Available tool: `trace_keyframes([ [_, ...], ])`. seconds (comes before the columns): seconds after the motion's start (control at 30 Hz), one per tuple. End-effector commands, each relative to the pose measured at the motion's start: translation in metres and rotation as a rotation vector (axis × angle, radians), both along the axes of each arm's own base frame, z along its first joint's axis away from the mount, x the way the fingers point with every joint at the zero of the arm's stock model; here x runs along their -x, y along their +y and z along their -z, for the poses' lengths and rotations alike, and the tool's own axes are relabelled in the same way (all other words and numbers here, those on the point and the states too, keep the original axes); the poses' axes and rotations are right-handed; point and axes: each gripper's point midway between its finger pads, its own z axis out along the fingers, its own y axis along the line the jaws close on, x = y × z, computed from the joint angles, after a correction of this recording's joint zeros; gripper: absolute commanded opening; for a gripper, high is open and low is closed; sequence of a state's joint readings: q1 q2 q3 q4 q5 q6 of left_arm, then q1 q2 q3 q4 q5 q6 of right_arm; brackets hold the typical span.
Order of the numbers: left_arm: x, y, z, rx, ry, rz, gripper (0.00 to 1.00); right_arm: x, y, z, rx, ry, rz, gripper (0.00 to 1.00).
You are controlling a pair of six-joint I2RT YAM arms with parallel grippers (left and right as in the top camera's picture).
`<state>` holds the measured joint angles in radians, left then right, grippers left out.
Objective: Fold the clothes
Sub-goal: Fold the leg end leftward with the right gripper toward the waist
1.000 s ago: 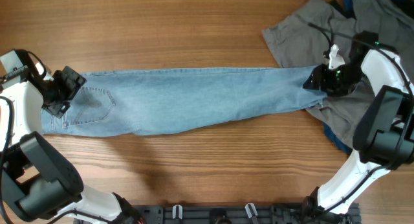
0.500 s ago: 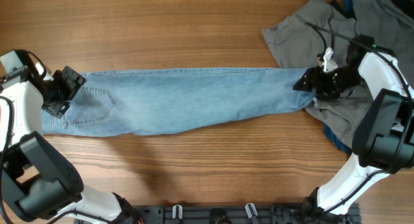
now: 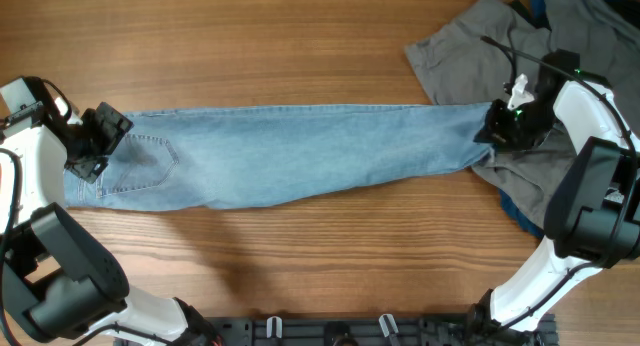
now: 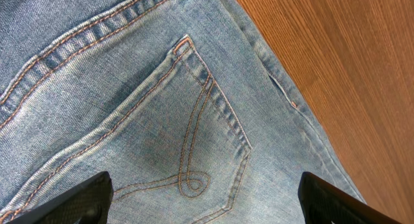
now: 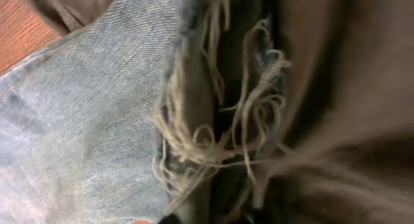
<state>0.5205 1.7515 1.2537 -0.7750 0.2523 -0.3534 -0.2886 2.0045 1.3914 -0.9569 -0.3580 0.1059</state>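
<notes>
The light-blue jeans (image 3: 300, 151) lie flat and stretched left to right across the table. My left gripper (image 3: 90, 156) is open over the waist end. In the left wrist view its fingers (image 4: 204, 201) straddle a stitched back pocket (image 4: 187, 140) without holding it. My right gripper (image 3: 490, 128) is at the leg end, where the hem lies on the grey garment (image 3: 460, 46). In the right wrist view the frayed hem (image 5: 194, 140) fills the frame right at the closed jaws (image 5: 194, 219), with grey cloth (image 5: 349, 120) behind. A dark-blue garment (image 3: 548, 0) peeks out at the top right.
The grey garment spreads over the table's right end under my right arm, with more dark-blue cloth (image 3: 520, 214) at its lower edge. Bare wood table (image 3: 250, 46) lies above and below the jeans. A black rack (image 3: 380, 331) runs along the front edge.
My right gripper shifted left along the hem half a second ago and has come back to the right. The left arm and the jeans have stayed still.
</notes>
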Motion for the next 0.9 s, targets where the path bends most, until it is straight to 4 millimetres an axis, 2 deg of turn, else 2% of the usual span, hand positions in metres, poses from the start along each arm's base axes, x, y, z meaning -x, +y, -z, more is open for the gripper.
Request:
trace_keyframes([
  [0.0,0.003,-0.001,0.008,-0.001,0.024,0.008,0.93,0.007,0.007,-0.003,-0.023,0.011,-0.022,0.04],
  [0.03,0.003,-0.001,0.008,-0.001,0.024,0.008,0.93,0.009,0.009,-0.005,-0.032,0.007,-0.05,0.04],
  [0.1,0.003,-0.001,0.008,-0.001,0.024,0.008,0.94,0.005,-0.006,-0.019,0.0,-0.011,-0.026,0.04],
  [0.13,0.003,-0.001,0.008,-0.001,0.025,0.008,0.94,-0.004,-0.027,-0.038,0.052,-0.044,0.018,0.04],
  [0.17,0.004,-0.001,0.008,0.0,0.025,0.008,0.94,-0.014,-0.05,-0.066,0.112,-0.096,0.077,0.04],
  [0.23,0.004,-0.002,0.008,0.002,0.027,0.008,0.94,-0.023,-0.059,-0.103,0.137,-0.182,0.066,0.04],
  [0.27,0.004,-0.002,0.008,0.002,0.027,0.008,0.94,-0.022,-0.041,-0.127,0.14,-0.234,-0.041,0.04],
  [0.33,0.004,-0.002,0.008,0.002,0.028,0.008,0.94,-0.018,-0.01,-0.128,0.122,-0.216,-0.131,0.04],
  [0.47,0.005,-0.002,0.008,0.003,0.031,0.008,0.94,-0.019,0.08,-0.126,0.084,-0.198,-0.298,0.04],
  [0.57,0.005,-0.002,0.008,0.003,0.03,0.008,0.94,-0.007,0.17,-0.119,0.046,-0.176,-0.402,0.04],
  [0.63,0.005,-0.002,0.008,0.003,0.03,0.008,0.94,-0.004,0.21,-0.122,0.002,-0.205,-0.435,0.04],
  [0.67,0.005,-0.002,0.008,0.003,0.03,0.008,0.94,-0.001,0.252,-0.132,-0.093,-0.264,-0.509,0.04],
  [0.7,0.005,-0.002,0.008,0.003,0.031,0.008,0.94,0.002,0.282,-0.141,-0.169,-0.309,-0.549,0.04],
  [0.8,0.005,-0.002,0.008,0.003,0.031,0.008,0.94,0.006,0.334,-0.151,-0.22,-0.401,-0.614,0.04],
  [0.87,0.005,-0.002,0.008,0.003,0.03,0.008,0.94,0.014,0.36,-0.145,-0.231,-0.405,-0.646,0.04],
])
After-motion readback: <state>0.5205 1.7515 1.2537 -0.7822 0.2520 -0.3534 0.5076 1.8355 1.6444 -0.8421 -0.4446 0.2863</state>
